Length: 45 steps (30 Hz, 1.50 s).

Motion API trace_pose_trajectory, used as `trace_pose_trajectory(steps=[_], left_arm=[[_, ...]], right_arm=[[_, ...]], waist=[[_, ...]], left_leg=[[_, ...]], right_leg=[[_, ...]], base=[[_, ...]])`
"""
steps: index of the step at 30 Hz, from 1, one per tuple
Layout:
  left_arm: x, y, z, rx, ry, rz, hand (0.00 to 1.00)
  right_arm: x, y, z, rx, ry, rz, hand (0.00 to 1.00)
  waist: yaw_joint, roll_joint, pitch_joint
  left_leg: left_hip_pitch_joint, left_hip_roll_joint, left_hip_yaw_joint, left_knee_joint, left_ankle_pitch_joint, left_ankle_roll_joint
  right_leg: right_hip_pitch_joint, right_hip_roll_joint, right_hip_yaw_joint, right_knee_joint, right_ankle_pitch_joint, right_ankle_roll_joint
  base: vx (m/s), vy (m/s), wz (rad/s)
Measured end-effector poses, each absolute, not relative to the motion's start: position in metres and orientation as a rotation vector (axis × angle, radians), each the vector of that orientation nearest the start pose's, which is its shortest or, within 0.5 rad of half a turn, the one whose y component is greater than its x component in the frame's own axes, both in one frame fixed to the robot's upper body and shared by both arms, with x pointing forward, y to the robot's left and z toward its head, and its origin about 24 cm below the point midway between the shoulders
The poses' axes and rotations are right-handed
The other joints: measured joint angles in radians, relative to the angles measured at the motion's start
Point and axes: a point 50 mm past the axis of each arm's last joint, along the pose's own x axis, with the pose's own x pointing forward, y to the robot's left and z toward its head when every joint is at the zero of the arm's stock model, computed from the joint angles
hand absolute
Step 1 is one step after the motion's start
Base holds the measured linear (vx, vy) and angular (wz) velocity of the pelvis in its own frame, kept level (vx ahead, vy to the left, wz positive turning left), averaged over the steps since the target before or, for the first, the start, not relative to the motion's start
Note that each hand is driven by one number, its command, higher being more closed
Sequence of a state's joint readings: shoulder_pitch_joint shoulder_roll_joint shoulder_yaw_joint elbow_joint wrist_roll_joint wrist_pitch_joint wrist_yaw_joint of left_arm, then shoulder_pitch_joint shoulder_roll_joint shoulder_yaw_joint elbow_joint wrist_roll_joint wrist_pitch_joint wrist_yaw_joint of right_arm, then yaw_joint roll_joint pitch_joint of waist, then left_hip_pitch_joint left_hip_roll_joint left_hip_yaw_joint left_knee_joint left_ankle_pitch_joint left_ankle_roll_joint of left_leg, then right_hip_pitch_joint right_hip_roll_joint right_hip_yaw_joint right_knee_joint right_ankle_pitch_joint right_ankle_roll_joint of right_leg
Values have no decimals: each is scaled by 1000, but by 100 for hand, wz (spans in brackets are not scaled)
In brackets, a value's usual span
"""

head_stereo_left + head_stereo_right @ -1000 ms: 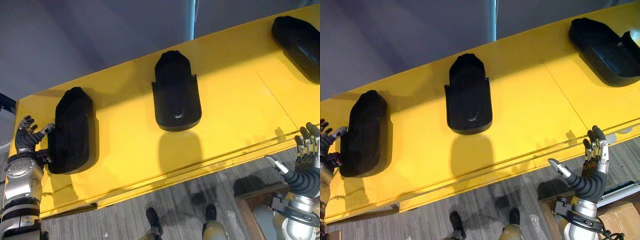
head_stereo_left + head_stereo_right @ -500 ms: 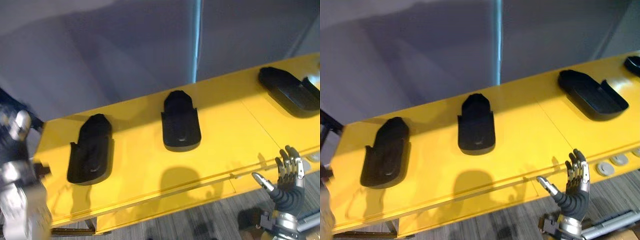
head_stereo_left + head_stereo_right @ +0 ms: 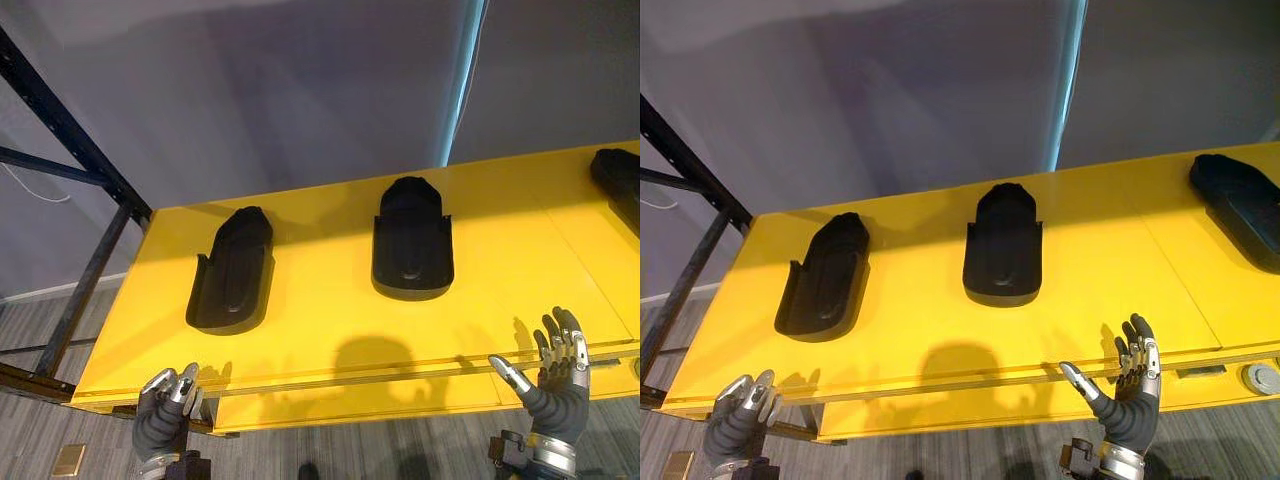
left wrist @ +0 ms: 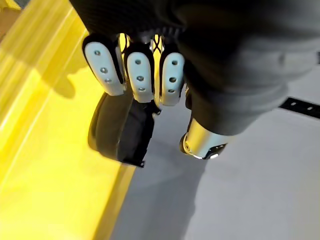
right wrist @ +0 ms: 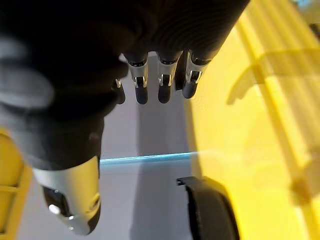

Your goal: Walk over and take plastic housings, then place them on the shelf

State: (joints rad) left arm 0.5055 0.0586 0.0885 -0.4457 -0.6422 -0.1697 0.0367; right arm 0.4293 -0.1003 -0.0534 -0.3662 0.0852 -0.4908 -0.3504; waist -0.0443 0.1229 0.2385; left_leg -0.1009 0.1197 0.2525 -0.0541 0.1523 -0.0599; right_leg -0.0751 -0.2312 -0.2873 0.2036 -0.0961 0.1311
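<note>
Yellow shelf (image 3: 320, 330) lay in front of me with three black housings flat on it in a row, well apart: the left housing (image 3: 230, 272), the middle housing (image 3: 413, 240) and the right housing (image 3: 620, 180) at the far side. I judged the spacing was there so that each could rest on its own without leaning on a neighbour. Neither of my hands held anything. My left hand (image 3: 165, 398) hung low by the shelf's front edge, fingers loosely curled and empty. My right hand (image 3: 558, 385) was raised near the front edge, fingers straight and spread, thumb out. Both hands were apart from the housings, which I took as keeping clear of them.
</note>
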Motion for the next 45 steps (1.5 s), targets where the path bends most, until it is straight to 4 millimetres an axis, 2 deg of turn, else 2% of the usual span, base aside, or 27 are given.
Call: trace_pose_trajectory(steps=[2, 4, 8, 10, 13, 18, 24, 25, 30, 33, 35, 37, 40, 41, 43, 44, 45], left_arm=[[164, 212, 66, -492, -205, 250, 100], [171, 214, 68, -485, -219, 249, 100], [194, 222, 72, -456, -247, 257, 100], [206, 234, 73, -429, -255, 292, 100], [216, 245, 78, -412, -280, 328, 100], [224, 250, 74, -404, -260, 332, 100], [222, 252, 69, -412, -242, 343, 100], [222, 252, 69, -418, -243, 344, 0], [216, 253, 76, -452, -300, 339, 0], [197, 250, 102, -479, -468, 348, 0], [180, 250, 116, -502, -578, 387, 0], [152, 254, 125, -496, -674, 514, 0], [127, 256, 136, -466, -782, 663, 0], [124, 255, 139, -463, -811, 672, 0], [130, 242, 147, -445, -857, 646, 0], [135, 239, 147, -454, -853, 633, 0], [145, 232, 147, -482, -847, 592, 0]], right_arm=[[157, -212, 92, -23, -469, -449, 0], [160, -213, 93, -32, -478, -439, 0], [166, -213, 94, -56, -486, -425, 0], [167, -213, 95, -56, -494, -424, 0], [167, -216, 97, -64, -503, -425, 0], [167, -216, 97, -68, -505, -414, 0], [167, -215, 98, -73, -516, -384, 0], [167, -216, 98, -76, -518, -387, 0], [164, -217, 100, -99, -545, -442, 0], [162, -216, 105, -175, -580, -502, 0], [162, -222, 114, -226, -632, -558, 0], [167, -228, 134, -266, -743, -591, 0], [180, -232, 152, -304, -813, -584, 0], [183, -233, 154, -308, -814, -585, 0], [188, -239, 153, -333, -772, -613, 0], [188, -241, 150, -338, -746, -621, 0], [188, -244, 145, -340, -698, -636, 0]], waist=[[-2, 8, 12], [-5, 10, 24], [-27, 10, 57], [-46, 9, 80], [-49, 9, 101], [-54, 10, 113], [-52, 9, 119], [-52, 9, 119], [-52, 8, 120], [-43, 2, 124], [-22, -12, 127], [14, -37, 95], [40, -40, 52], [40, -39, 42], [33, -40, 17], [26, -45, 15], [10, -57, 14]], left_leg=[[0, 1, 4, 0, 0, 0], [0, 2, 10, 0, 0, 0], [-12, 2, 26, 0, 2, 1], [-14, 2, 33, 1, 3, 1], [-16, 2, 49, 1, 3, 1], [-17, 3, 50, 2, 3, 2], [-13, 4, 49, 9, 2, 2], [-13, 4, 49, 11, 2, 2], [-9, 6, 49, 22, -2, 4], [-3, 14, 48, 77, -40, -2], [12, 23, 14, 152, -84, -4], [12, 27, -154, 260, -155, 3], [23, 21, -374, 405, -281, -12], [25, 20, -402, 424, -307, -18], [65, 18, -432, 446, -387, -75], [77, 16, -422, 451, -401, -86], [109, 16, -387, 462, -430, -76]], right_leg=[[-7, 0, 2, 5, -2, 0], [-14, 0, 8, 11, -4, -1], [-49, -1, 31, 31, -9, -5], [-58, -2, 39, 35, -9, -5], [-78, -2, 59, 50, -10, -5], [-83, -2, 61, 58, -17, -7], [-86, -5, 61, 87, -38, -9], [-86, -5, 61, 87, -39, -9], [-79, -5, 61, 87, -43, -10], [-61, -5, 84, 85, -44, -10], [-35, 0, 117, 71, -44, -10], [-28, 25, 224, 37, -30, -11], [-39, 73, 379, 16, -7, -16], [-48, 83, 409, 14, -1, -9], [-73, 114, 535, 7, 46, 25], [-73, 117, 562, -3, 63, 28], [-73, 132, 616, -17, 102, 33]], base=[[23, -5, -4], [-11, -3, -8], [-40, 3, -13], [-30, 6, -8], [-15, 2, -15], [-3, -1, -2], [0, 0, 0], [0, 0, 0], [0, 0, 0], [1, 0, -21], [-6, -18, -59], [9, -45, -129], [37, 75, -151], [55, 273, -162], [63, 362, -156], [28, 336, -155], [-13, 330, -168]])
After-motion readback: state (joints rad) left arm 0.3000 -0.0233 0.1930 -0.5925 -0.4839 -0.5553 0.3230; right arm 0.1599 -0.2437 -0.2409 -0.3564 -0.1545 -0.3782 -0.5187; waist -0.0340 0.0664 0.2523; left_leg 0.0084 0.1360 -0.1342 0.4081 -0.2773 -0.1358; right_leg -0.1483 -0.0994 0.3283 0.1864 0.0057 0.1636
